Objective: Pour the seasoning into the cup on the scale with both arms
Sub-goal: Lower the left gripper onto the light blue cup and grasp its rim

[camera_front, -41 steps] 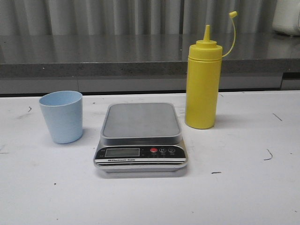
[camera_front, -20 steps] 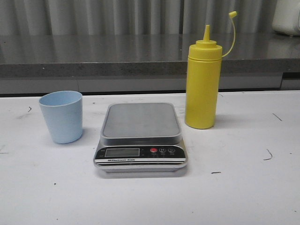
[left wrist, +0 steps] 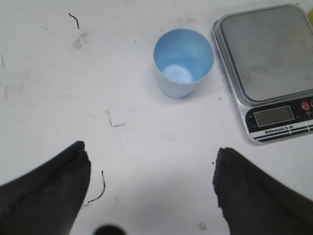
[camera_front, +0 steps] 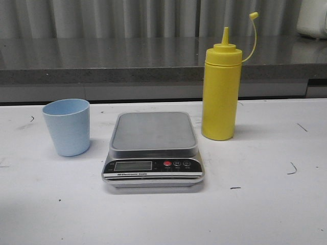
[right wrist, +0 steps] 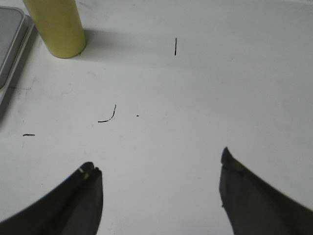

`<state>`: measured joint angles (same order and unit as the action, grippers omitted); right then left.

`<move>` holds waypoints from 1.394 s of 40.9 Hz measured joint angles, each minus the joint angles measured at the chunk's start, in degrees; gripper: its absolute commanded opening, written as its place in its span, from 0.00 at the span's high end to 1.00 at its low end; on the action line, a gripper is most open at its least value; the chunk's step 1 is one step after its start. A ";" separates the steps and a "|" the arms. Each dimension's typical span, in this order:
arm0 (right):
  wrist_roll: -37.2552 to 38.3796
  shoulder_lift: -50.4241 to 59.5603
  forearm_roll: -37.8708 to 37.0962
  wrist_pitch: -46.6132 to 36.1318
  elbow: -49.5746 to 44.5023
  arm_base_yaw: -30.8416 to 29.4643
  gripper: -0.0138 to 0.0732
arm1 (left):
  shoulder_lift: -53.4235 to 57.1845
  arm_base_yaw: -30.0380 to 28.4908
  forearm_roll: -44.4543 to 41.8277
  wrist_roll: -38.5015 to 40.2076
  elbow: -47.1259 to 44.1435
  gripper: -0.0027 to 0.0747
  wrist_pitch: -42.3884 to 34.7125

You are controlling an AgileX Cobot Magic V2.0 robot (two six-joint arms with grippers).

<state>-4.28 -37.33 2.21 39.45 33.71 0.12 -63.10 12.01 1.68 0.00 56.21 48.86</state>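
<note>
1. Scale (camera_front: 153, 148) sits mid-table (camera_front: 265, 204), its grey platform bare, its display blank; nothing in the front view has shifted from the frames a second and half a second ago.
2. Cup (camera_front: 67, 126) stands upright and empty, left of the scale, near it but not touching.
3. Bottle (camera_front: 220, 92) stands upright just beyond the scale's right rear corner, its cap (camera_front: 254, 16) raised on its tether.
4. Left gripper (left wrist: 151, 188) hovers above the table short of the cup, fingers (left wrist: 49, 191) spread wide, holding nothing.
5. Right gripper (right wrist: 159, 196) hangs over bare table, well apart from the bottle, fingers (right wrist: 254, 200) likewise parted and empty.
6. Neither arm appears in the front view.
</note>
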 measured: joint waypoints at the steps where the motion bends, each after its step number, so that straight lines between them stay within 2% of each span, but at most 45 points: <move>1: 0.00 0.00 0.00 0.00 0.00 0.00 0.24 | -1.29 0.00 0.08 0.37 1.07 0.30 0.27; 23: 0.00 0.00 -0.05 0.00 0.00 0.00 0.24 | -30.49 0.14 0.28 0.37 18.45 0.30 4.08; 45: 0.00 0.00 -0.05 0.00 0.00 0.00 0.24 | -47.85 0.14 0.48 0.48 29.05 0.31 2.42; 47: 0.00 0.00 -0.05 0.00 0.00 0.00 0.24 | -48.65 0.14 0.57 0.48 29.62 0.33 2.42; 50: 0.00 0.00 -0.05 0.00 0.00 0.00 0.24 | -49.41 0.14 0.60 0.59 29.95 0.41 2.56; 57: 0.00 0.00 -0.05 0.00 0.00 0.00 0.24 | -49.52 0.14 0.84 0.66 29.95 0.68 2.91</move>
<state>-4.28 -37.33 2.16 39.45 33.71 0.12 -112.62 12.15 2.52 0.66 86.16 51.77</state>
